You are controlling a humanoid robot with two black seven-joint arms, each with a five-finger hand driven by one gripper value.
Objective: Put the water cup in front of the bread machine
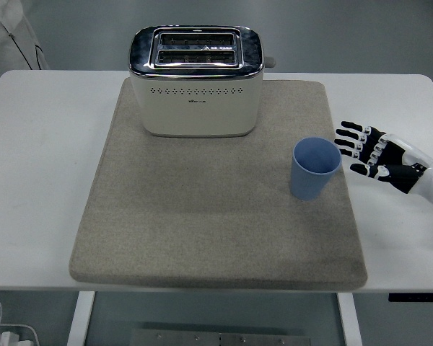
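A blue water cup (315, 168) stands upright on the right part of a grey mat (216, 216). The cream bread machine (195, 81), with a chrome top and two slots, sits at the mat's far middle. My right hand (361, 148) comes in from the right edge with its fingers spread, holding nothing. Its fingertips are a short gap to the right of the cup, not touching it. The left arm is out of view.
The mat lies on a white table (43, 144). A person's white sleeve (7, 32) shows at the top left corner. A cable and plug (3, 335) lie on the floor below the table's near left edge.
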